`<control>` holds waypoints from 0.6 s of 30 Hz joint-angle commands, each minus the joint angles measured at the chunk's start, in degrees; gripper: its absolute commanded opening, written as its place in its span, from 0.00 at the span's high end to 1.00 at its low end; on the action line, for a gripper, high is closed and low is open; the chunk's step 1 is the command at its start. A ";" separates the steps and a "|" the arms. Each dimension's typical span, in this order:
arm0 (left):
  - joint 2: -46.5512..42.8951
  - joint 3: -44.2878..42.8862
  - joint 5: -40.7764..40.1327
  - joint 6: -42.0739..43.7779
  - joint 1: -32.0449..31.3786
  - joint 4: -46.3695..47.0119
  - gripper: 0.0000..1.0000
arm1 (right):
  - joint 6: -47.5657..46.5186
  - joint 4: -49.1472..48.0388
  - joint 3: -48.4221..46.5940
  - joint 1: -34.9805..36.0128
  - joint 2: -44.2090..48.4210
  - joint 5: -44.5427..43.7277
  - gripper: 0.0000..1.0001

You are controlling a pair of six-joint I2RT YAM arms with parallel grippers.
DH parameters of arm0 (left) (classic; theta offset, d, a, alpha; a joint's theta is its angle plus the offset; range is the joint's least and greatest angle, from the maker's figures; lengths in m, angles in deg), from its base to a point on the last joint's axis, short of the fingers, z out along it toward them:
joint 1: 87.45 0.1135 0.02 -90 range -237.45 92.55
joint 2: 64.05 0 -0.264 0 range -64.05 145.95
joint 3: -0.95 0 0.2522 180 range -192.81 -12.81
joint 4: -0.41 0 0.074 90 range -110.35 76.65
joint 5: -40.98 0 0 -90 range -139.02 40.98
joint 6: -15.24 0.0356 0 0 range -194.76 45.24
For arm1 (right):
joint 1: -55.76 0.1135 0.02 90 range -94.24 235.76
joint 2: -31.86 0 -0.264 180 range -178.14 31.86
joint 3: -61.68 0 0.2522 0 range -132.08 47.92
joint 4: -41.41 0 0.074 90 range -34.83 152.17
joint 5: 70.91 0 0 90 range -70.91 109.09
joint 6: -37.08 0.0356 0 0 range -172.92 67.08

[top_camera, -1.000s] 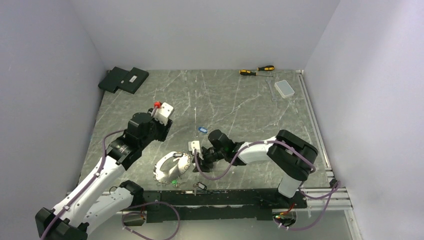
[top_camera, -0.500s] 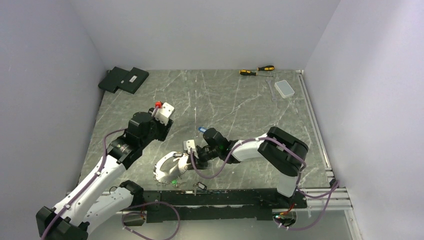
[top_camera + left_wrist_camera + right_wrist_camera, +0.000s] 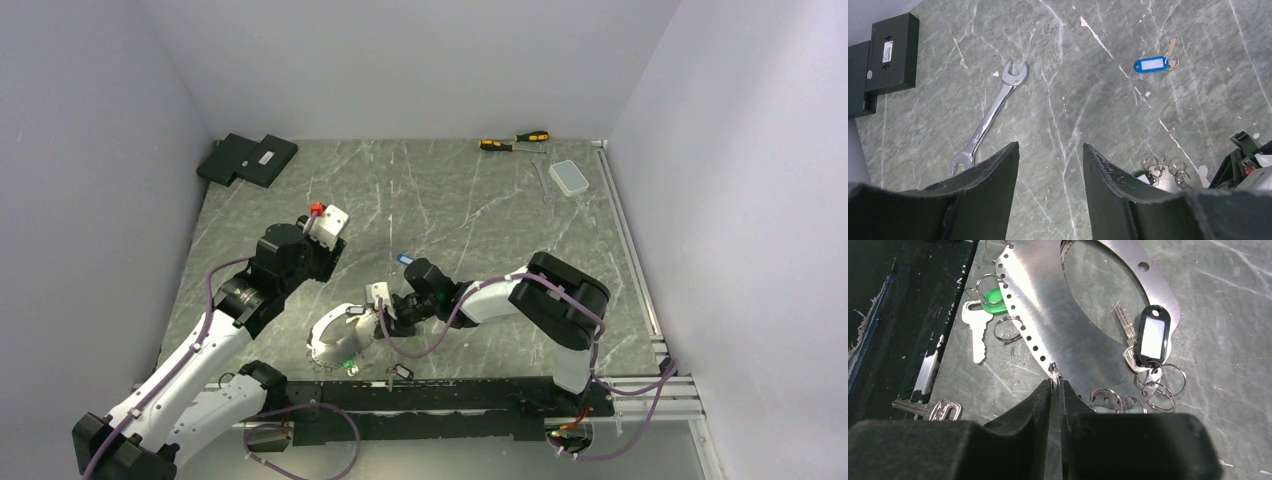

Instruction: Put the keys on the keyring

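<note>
- Top view: a grey-green, marble-patterned bench [image 3: 470, 210] with white veins is boxed in by plain pale walls [image 3: 400, 60] on three sides. One metal rail [image 3: 625, 240] runs along its right edge.
- Top view: the black-and-white left arm [image 3: 200, 350] and right arm [image 3: 520, 295] reach in from the near edge. The keyring [image 3: 325, 345], a pale oval loop, lies near the front between them. The green-headed key [image 3: 349, 364] is just beside its near edge, and the blue-headed key [image 3: 404, 258] lies apart, farther back.
- Top view: at the back lie two yellow-and-black screwdrivers [image 3: 515, 141], one clear plastic box [image 3: 570, 177] and two flat black boxes [image 3: 250, 158].
- Left wrist view: the left gripper [image 3: 1049, 147] hangs above the bench, its two dark, scuffed jaws apart with nothing between them. Below lie one shiny open-ended wrench [image 3: 990, 117] and the blue-headed key, with a white label in its tag.
- Right wrist view: the right gripper [image 3: 1055, 385] has its jaws drawn almost together, pinching a small split ring that hangs at the keyring's edge.
- Right wrist view: here the keyring is a flat band of brushed steel with a row of small round holes punched along its outer edge. The green-headed key lies just beside that edge.
- Right wrist view: one black-tagged key [image 3: 1153, 335] rests on the band's other side. Several thin wire rings [image 3: 1160, 382] lie around it, and one silver key [image 3: 923, 407] sits at the lower left.
</note>
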 commanded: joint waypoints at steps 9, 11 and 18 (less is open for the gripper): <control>-1.67 0.16 7.84 2.56 0.37 1.42 0.46 | -0.22 -4.92 0.53 0.11 5.72 -3.80 1.00; -2.57 0.32 10.57 3.06 0.37 1.57 0.45 | -0.41 -5.05 1.57 0.07 8.27 -5.62 1.00; -5.74 0.86 21.78 4.74 0.37 2.49 0.48 | -1.47 -5.73 5.17 0.02 17.67 -10.53 1.00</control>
